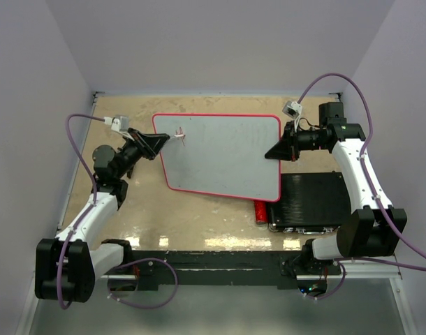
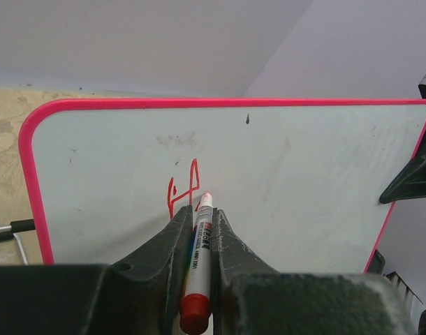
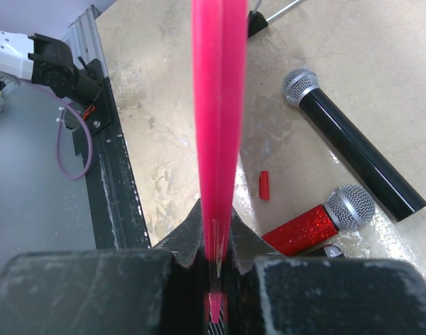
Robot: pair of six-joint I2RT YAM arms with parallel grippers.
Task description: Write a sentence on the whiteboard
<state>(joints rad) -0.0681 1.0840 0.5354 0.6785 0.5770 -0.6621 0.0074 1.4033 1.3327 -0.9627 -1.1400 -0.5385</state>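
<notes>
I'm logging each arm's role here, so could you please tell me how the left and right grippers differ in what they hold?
The left gripper is shut on a marker, while the right gripper is shut on the red-framed edge of the whiteboard. The left gripper aims its marker tip at the board face beside the red lettering; the right gripper just clamps the rim. Both have fingers closed on something.

1. Setting: robotics lab test cell.
2. Plain pale walls (image 1: 220,42) enclose the tabletop (image 1: 199,218) on three sides.
3. Purple-cabled left arm (image 1: 94,211) and right arm (image 1: 360,174) bolted to black rail (image 1: 220,269) at tabletop's near edge.
</notes>
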